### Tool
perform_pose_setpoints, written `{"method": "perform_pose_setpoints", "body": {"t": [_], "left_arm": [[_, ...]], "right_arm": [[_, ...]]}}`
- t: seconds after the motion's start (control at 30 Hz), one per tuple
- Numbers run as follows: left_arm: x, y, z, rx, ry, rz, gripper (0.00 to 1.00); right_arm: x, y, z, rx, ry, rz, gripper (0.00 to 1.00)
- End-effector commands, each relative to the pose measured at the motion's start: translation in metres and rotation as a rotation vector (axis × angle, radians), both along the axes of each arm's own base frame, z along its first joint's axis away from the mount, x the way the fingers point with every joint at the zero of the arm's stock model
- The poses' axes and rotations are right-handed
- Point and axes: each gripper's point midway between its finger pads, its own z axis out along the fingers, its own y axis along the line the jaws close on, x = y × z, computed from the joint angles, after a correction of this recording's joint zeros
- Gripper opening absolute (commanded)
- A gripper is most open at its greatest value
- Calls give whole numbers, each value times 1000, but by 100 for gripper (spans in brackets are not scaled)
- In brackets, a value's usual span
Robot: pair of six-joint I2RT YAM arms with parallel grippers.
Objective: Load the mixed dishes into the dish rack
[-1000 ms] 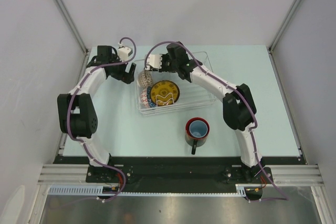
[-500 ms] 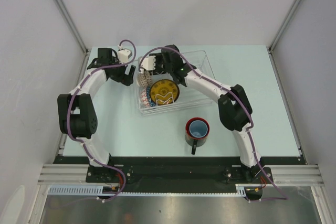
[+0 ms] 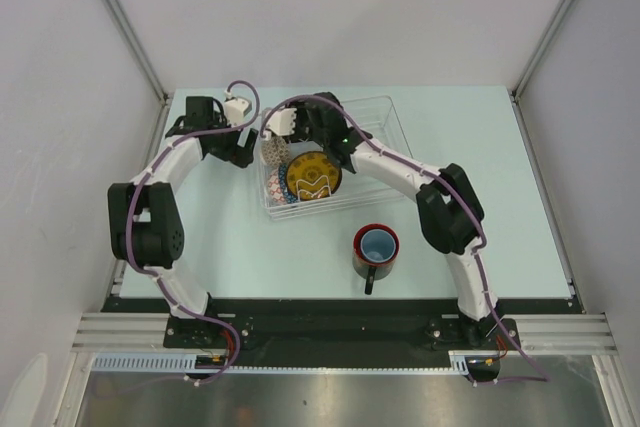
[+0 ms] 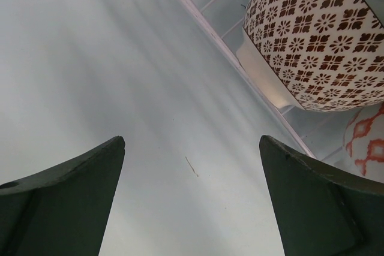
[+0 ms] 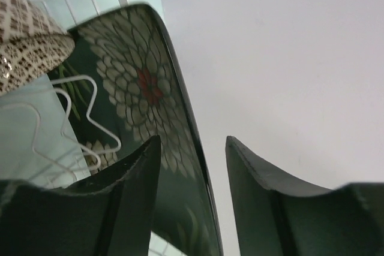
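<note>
Right jaws stand parted astride the rim of the square dark red-centred plate point(image 3: 312, 177) — the clear ribbed plastic dish rack point(image 3: 376, 105) props it tilted; left jaws gape wide, empty; red mug point(image 3: 376, 245) waits on the counter point(image 3: 520, 207).

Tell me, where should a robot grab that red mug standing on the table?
Probably by the rim, from straight above: the red mug stands upright with its mouth open to the top, so one finger can go inside and one outside. Choose a spot away from the handle, which sticks out on its near side.
</note>
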Motion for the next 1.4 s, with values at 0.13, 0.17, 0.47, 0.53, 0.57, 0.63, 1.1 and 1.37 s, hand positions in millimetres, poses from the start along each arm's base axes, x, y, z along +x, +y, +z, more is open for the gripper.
{"method": "perform_pose_setpoints", "body": {"t": [0.13,0.17,0.47,0.53,0.57,0.63,1.1,1.37], "left_arm": [[-6,-8,34,-25,-72,-28,100],[-9,-8,36,-28,-70,-29,100],[-51,1,54,-69,-25,-22,100],[-74,-4,55,-92,4,-35,100],[-82,-6,56,-101,13,-41,100],[-108,-11,56,-128,52,-48,100],[-180,-51,42,-151,115,-156,100],[-185,-51,31,-130,106,-157,100]], "right_arm": [[-30,-93,135,418,-53,-274,78],[-33,-102,138,452,-41,-297,81],[-2,-260,51,598,251,-939,81],[-5,-283,25,631,325,-1044,79],[-9,-288,11,639,363,-1066,79],[-16,-298,1,684,415,-1090,76],[-71,-287,-69,785,796,-1118,58],[-109,-287,-88,752,880,-1140,51]]}}
